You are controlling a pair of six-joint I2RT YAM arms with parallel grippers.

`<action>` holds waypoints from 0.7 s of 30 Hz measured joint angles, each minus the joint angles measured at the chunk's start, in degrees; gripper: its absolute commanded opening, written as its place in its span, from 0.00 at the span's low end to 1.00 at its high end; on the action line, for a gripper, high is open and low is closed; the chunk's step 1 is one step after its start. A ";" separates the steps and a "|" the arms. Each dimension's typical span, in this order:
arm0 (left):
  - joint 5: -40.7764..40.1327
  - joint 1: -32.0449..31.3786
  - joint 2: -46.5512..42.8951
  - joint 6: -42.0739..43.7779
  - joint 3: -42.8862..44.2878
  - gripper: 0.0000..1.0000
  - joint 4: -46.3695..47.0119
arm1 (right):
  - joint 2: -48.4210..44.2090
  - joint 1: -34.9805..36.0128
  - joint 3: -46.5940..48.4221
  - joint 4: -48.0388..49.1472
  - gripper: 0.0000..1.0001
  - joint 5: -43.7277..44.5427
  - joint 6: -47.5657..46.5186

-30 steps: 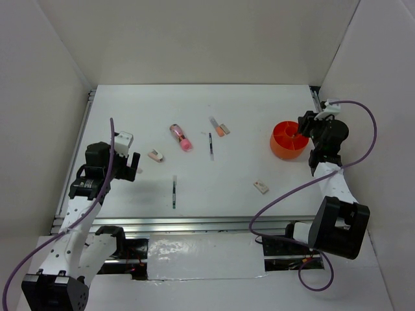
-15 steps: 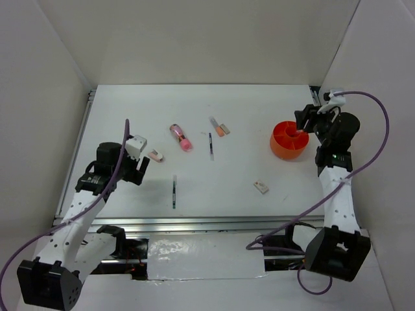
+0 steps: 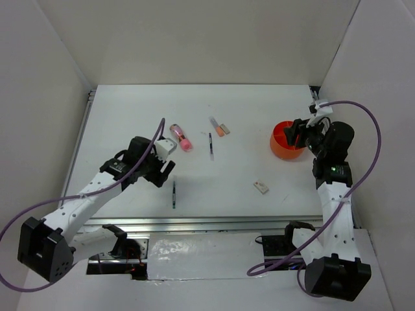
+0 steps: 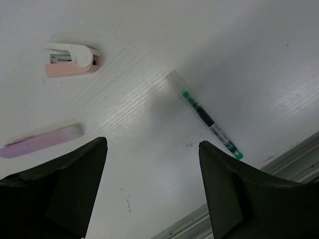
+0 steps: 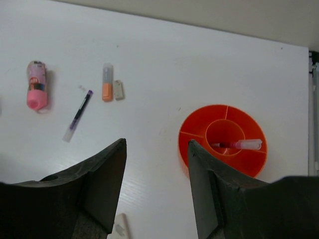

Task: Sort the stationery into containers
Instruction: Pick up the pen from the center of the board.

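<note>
My left gripper (image 3: pixel 165 170) is open and empty, well over the table (image 3: pixel 130 110) near a thin green-inked pen (image 3: pixel 174 193). In the left wrist view that pen (image 4: pixel 207 118) lies past the right finger. A small pink-and-white block (image 4: pixel 74 59) and a lilac pen (image 4: pixel 42 142) lie to the left. My right gripper (image 3: pixel 293 133) is open and empty, hovering at the orange tub (image 3: pixel 285 148). The tub (image 5: pixel 194 144) holds a red-white pen (image 5: pixel 239 145) in its inner ring. A pink stubby tube (image 3: pixel 181 137), a dark pen (image 3: pixel 211 144) and an orange block (image 3: pixel 220 129) lie mid-table.
A white eraser-like block (image 3: pixel 260 187) lies right of centre, also in the right wrist view (image 5: pixel 119 225). A pale block (image 5: pixel 118 89) sits beside the orange one (image 5: pixel 106 88). The metal rail (image 3: pixel 194 225) runs along the near edge. White walls enclose the table.
My left arm has swung right toward the table's middle and now covers the small pink block in the top view. My right gripper has drawn slightly left at the tub.
</note>
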 measured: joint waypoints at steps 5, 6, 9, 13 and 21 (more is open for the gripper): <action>-2.29 -4.70 8.17 -4.44 7.02 0.88 -0.13 | 0.44 0.31 0.00 -3.93 0.59 0.17 -0.24; -2.84 -5.66 10.32 -5.57 9.64 0.88 -0.20 | 0.48 0.42 -0.02 -4.39 0.59 0.28 -0.24; -7.30 -9.55 17.42 -11.34 19.04 0.87 0.48 | 0.50 0.76 -0.50 -4.98 0.59 0.72 -0.20; -14.75 -14.71 29.53 -19.71 34.42 0.81 0.55 | 0.55 1.14 -1.33 -5.62 0.59 1.33 -0.04; -20.52 -16.33 59.95 -30.91 63.54 0.69 -6.60 | 0.55 1.44 -1.60 -5.92 0.59 2.43 1.05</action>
